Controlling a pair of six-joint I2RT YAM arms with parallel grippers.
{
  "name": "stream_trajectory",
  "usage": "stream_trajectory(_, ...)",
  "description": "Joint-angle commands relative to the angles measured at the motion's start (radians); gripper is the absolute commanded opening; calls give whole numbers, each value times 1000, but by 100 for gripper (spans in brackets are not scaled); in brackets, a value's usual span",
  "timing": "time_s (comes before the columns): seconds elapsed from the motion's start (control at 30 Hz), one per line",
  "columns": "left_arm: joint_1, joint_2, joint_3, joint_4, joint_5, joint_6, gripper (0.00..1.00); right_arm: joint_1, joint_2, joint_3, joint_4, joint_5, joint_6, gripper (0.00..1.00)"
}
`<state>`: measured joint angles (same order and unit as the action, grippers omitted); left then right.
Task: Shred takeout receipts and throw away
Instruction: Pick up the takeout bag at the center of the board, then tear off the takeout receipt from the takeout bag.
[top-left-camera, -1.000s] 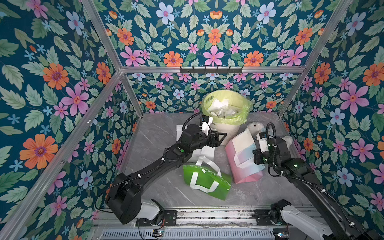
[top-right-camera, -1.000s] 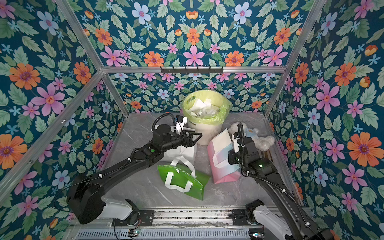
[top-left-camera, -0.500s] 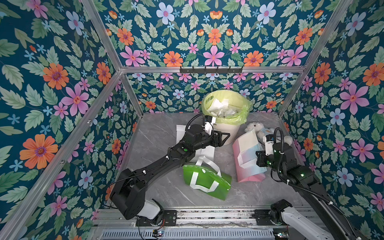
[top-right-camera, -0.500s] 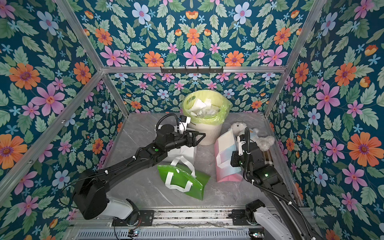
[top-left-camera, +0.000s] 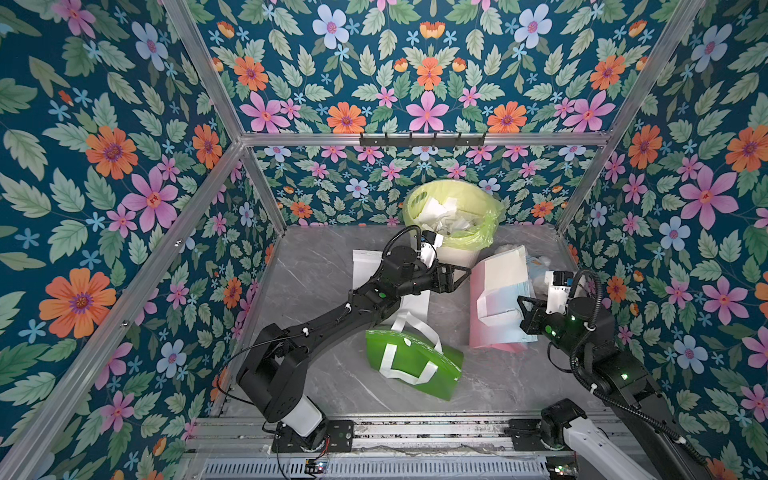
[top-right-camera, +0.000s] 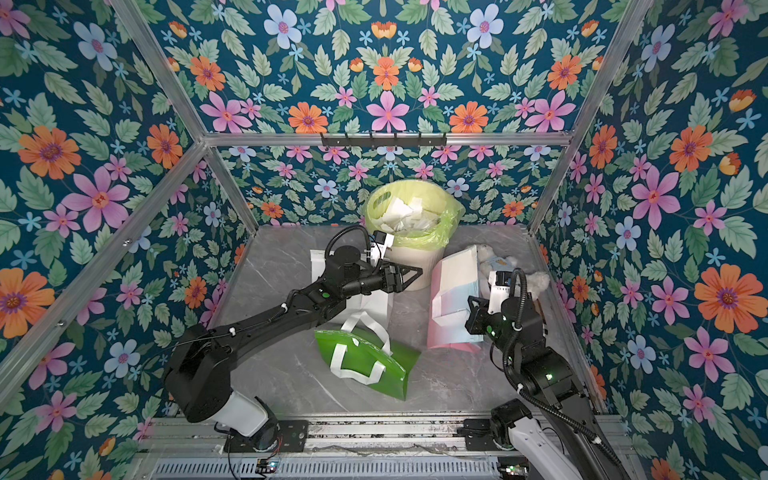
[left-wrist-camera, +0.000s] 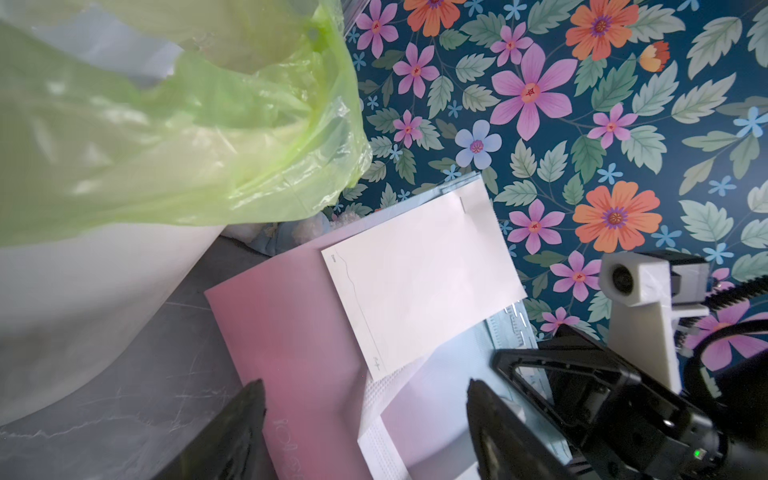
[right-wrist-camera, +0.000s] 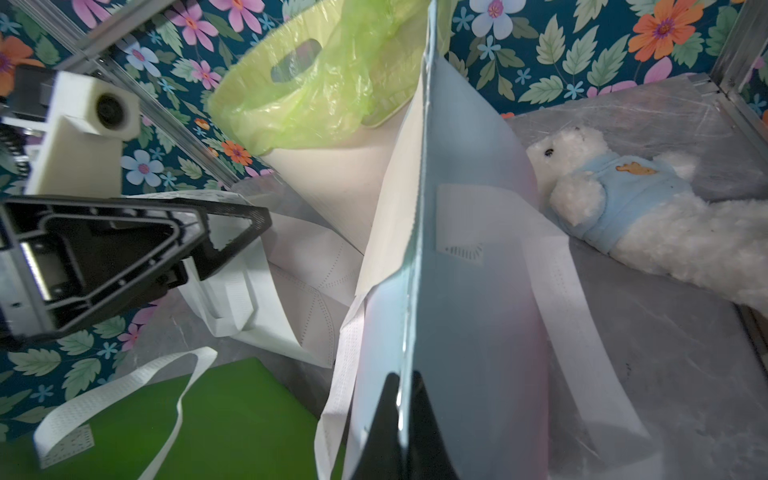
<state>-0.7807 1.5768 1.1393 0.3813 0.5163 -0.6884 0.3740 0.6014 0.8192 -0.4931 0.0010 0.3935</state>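
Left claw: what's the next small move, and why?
Probably ease the left claw forward onto the near edge of the receipt, then close. Its jaws stand open and empty, aimed at that white sheet lying against the pink bag. The right claw is shut on the bag's edge and holds it upright, so the sheet looks reachable.

Lab booth: floral walls (top-left-camera: 424, 83), aluminium frame (top-left-camera: 291, 139)
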Motion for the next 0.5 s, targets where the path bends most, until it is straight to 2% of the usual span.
stream_trajectory(0.0,-14,19,18,80,36,-44,78,0,-11,16,128,-38,27,0)
stream_trajectory(0.13,-45,54,57,88,63,-56,78,0,-23,16,143,-59,35,0)
stream_trajectory(0.47,-79,95,85,111,41,-89,78,0,-41,37,162,-102,44,0)
